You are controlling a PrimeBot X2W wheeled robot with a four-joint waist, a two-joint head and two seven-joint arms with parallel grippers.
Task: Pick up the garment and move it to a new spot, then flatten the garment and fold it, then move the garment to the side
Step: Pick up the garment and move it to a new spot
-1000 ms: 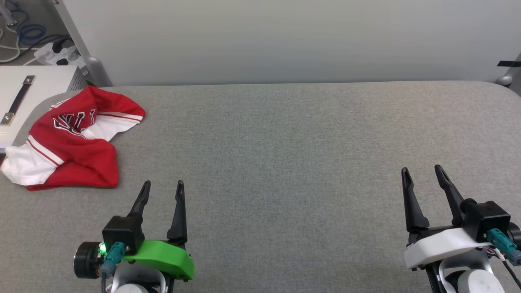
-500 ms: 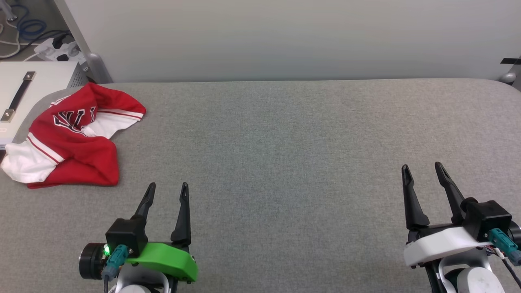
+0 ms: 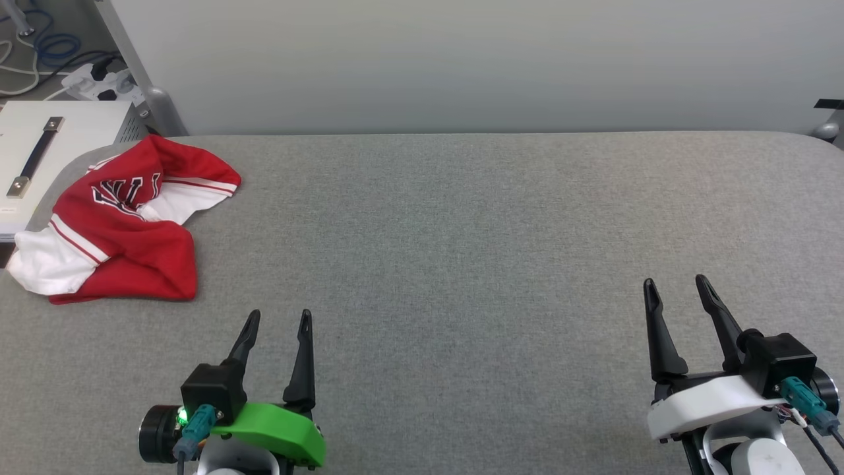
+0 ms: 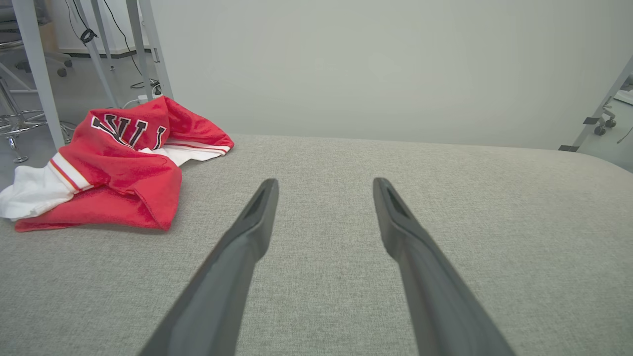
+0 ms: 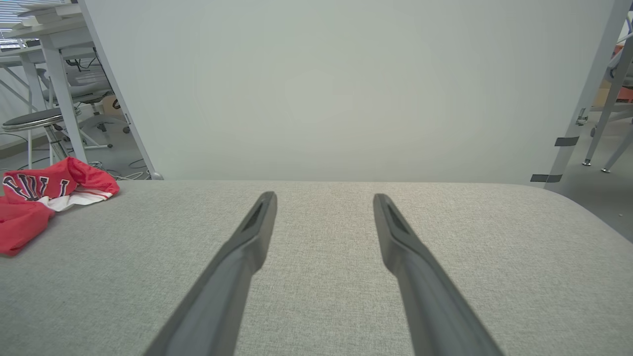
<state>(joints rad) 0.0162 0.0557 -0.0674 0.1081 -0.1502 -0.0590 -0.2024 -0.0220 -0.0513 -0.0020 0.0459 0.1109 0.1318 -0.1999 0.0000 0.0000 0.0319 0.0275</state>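
**Operator:** State the location of the red jersey T-shirt (image 3: 125, 224).

**Technician:** It lay crumpled on the grey padded table (image 3: 461, 218), at the far left corner. One white sleeve (image 3: 36, 270) with red-and-white striped trim reached the left edge. Whether it overhung that edge could not be determined. Part of the black, white-outlined lettering (image 3: 125, 191) faced up, creased by the folds and not fully legible.

**Operator:** State the condition of the left gripper (image 3: 279, 316).

**Technician:** It was positioned near the front edge, left of centre, on its green mount (image 3: 277, 429). Its two dark fingers were spread wide and pointed toward the far edge. Nothing was gripped between them. The unit was near the T-shirt, on the side toward the front edge, and not touching it.

**Operator:** And the right gripper (image 3: 676, 282)?

**Technician:** It was positioned near the front right corner, on its white mount (image 3: 705, 399), well apart from the T-shirt. Its fingers were likewise spread wide, with bare table fabric visible between them and nothing in the grip.

**Operator:** List adjacent items.

**Technician:** A white case (image 3: 66, 125) with a black strap handle (image 3: 36, 157) stood just beside the left edge, next to the T-shirt. A white power strip (image 3: 89, 82) with cables lay on the floor beyond it. A pale panel (image 3: 461, 66) stood along the far edge
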